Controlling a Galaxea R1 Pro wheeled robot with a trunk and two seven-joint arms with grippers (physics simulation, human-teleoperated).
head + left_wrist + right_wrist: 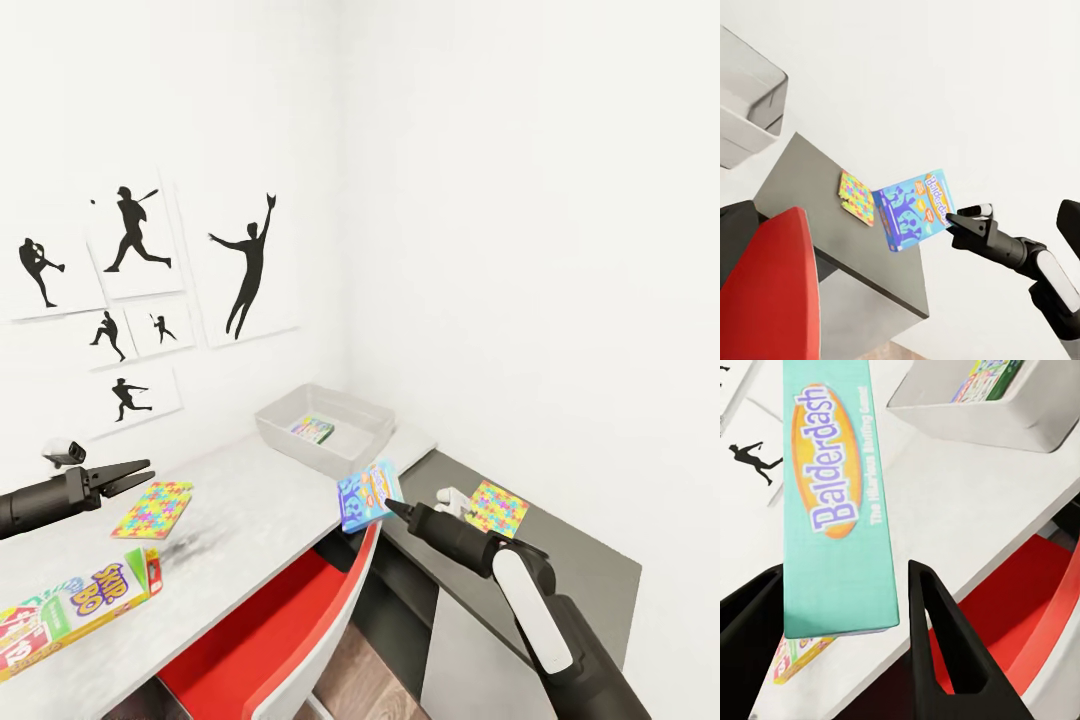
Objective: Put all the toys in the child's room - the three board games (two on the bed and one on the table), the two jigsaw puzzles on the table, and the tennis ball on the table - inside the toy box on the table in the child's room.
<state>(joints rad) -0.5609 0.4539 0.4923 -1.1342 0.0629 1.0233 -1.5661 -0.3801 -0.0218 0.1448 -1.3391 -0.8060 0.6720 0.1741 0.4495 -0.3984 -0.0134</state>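
Observation:
My right gripper (393,507) is shut on the blue Balderdash board game (368,494), held in the air off the table's right edge, short of the grey toy box (340,410). In the right wrist view the game's teal side (836,502) sits between both fingers (937,630). A colourful box (312,430) lies in the toy box. One jigsaw puzzle (155,508) lies on the white table (260,500), just below my open, empty left gripper (142,474). A second jigsaw (497,508) rests on the dark cabinet (580,560). The Skip-Bo game (85,595) lies at the table's near left.
A red chair (270,640) is tucked under the table below the held game. The dark cabinet stands lower, to the table's right, against the white wall. Baseball silhouette posters (130,290) hang behind the table. The toy box (1020,420) sits in the table's far corner.

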